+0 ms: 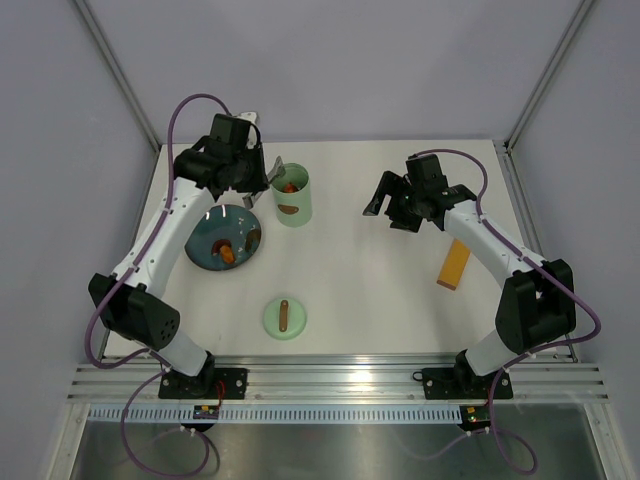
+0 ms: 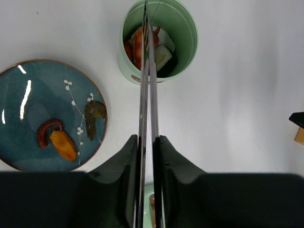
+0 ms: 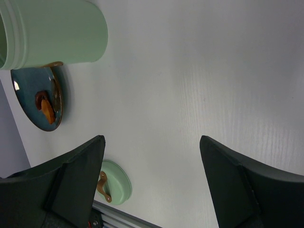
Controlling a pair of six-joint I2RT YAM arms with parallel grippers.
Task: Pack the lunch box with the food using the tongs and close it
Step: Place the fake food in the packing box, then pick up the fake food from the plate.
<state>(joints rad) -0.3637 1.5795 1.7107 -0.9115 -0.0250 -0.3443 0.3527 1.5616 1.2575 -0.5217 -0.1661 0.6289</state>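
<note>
Tongs (image 2: 146, 95), one pair, clamped in left gripper (image 2: 147, 140), tips over one lunch box (image 2: 186, 45), three food pieces (image 2: 63, 145) on one plate (image 2: 28, 99) beside it, right gripper (image 3: 152, 142) apart, empty

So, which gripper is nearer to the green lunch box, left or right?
Left. The left gripper, close by the lunch box, holds tongs whose tips reach over it. The right gripper hangs open farther off to its right, touching nothing.

Left arm (image 1: 160, 235), right arm (image 1: 490, 240): white links, black joints, purple cables (image 1: 200, 97); left gripper (image 2: 149, 152), right gripper (image 3: 152, 137) matte black.
</note>
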